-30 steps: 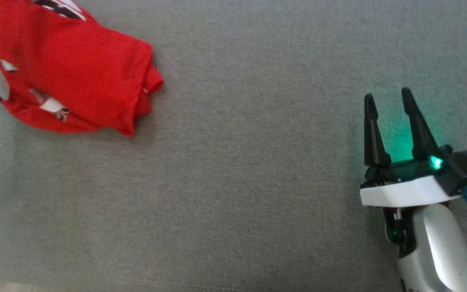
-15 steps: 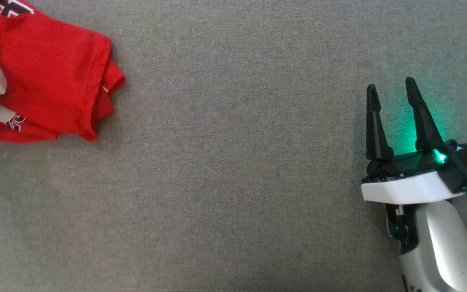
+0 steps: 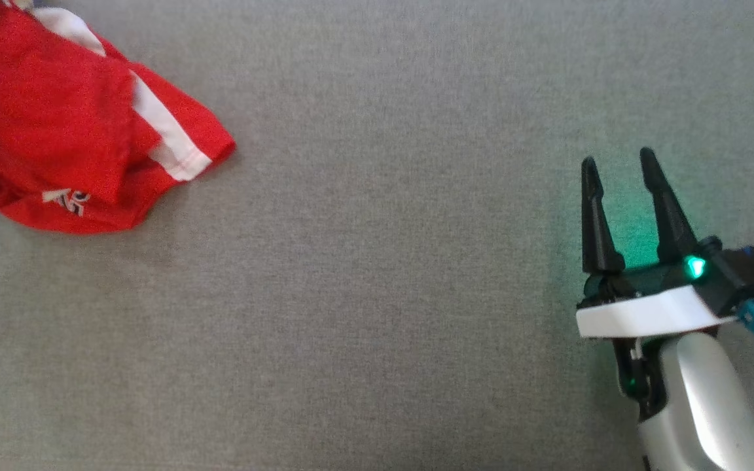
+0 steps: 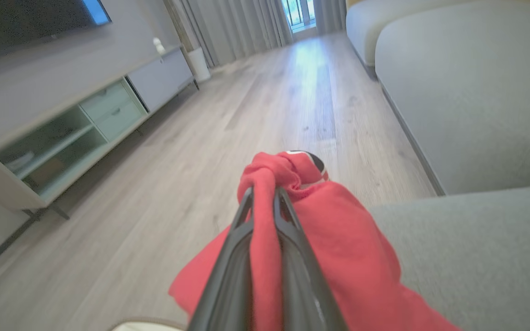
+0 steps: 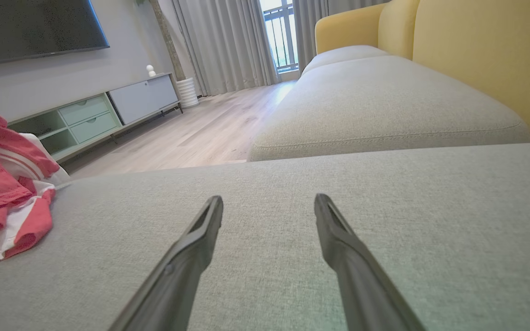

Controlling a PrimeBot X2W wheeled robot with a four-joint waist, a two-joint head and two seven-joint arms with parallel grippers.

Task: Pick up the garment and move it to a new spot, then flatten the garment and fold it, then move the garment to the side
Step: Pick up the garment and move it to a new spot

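Your left gripper (image 4: 262,195) is clamped on a fold of the red garment (image 3: 56,131), which sits at the far left corner of the cushion (image 3: 377,294). Your right gripper (image 3: 616,163) hovers spread wide near the right edge.

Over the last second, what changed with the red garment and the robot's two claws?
The left claw closed on a bunch of the red fabric garment with white stripes, regathering it so a white stripe now shows. The right claw stayed open, holding nothing, above the grey fabric cushion.
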